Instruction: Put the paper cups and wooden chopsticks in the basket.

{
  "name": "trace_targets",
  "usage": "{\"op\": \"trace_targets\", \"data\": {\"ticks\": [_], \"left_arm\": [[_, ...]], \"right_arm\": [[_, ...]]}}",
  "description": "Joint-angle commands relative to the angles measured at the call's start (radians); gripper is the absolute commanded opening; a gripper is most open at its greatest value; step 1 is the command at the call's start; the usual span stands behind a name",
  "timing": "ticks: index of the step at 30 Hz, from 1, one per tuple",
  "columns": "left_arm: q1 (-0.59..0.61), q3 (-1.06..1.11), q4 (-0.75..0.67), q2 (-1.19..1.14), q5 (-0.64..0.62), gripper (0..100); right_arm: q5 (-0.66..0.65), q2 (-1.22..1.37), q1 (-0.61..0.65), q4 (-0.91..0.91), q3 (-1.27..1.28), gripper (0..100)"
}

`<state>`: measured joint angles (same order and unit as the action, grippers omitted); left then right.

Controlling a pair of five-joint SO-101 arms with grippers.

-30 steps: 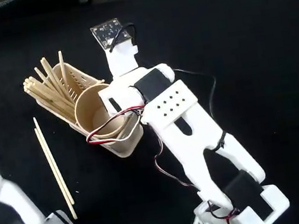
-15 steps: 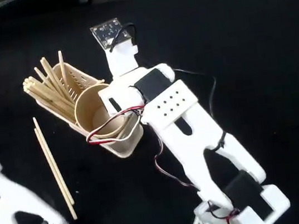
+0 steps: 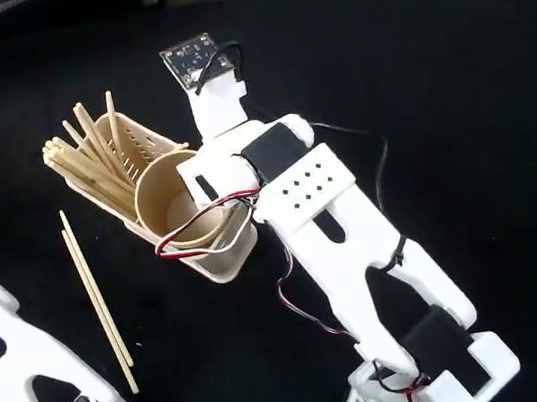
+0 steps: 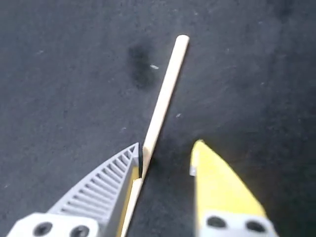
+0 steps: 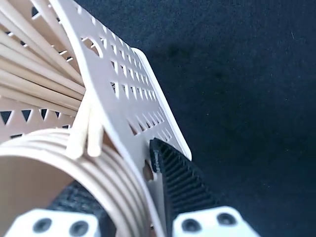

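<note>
Next to the left claw [image 4: 167,144], the chopstick [image 4: 163,94] is blurred, and its near end passes behind the claw's grey finger [image 4: 111,182] and off the picture's edge. Close against the right claw [image 5: 116,168], the paper cups [image 5: 54,168] and the basket [image 5: 123,98] are cut off by the edge, as are the bundled chopsticks [image 5: 34,64] beyond them.

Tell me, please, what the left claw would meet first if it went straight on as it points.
Probably the wooden chopstick lying beside the grey finger of the left claw, then the black table; depth is unclear.
</note>
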<state>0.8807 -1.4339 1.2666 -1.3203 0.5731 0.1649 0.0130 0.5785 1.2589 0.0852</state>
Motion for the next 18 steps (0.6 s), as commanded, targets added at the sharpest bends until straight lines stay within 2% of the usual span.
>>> {"op": "trace_targets", "data": {"ticks": [1, 6, 9, 13, 18], "left_arm": [[0.03, 0.008, -0.021, 0.003, 0.012, 14], [0.039, 0.07, -0.021, 0.002, 0.008, 13], [0.05, 0.119, -0.011, 0.003, 0.006, 3], [0.028, 0.139, 0.133, 0.014, 0.005, 3], [-0.021, -0.031, 0.388, 0.014, 0.005, 3]], "right_arm": [[-0.012, 0.206, 0.005, -0.002, 0.096, 1.1], [-0.014, 0.206, 0.005, 0.002, 0.096, 1.1], [-0.014, 0.206, 0.005, 0.002, 0.096, 1.1], [-0.014, 0.206, 0.005, 0.002, 0.096, 1.1], [-0.014, 0.206, 0.005, 0.002, 0.096, 1.1]]}}
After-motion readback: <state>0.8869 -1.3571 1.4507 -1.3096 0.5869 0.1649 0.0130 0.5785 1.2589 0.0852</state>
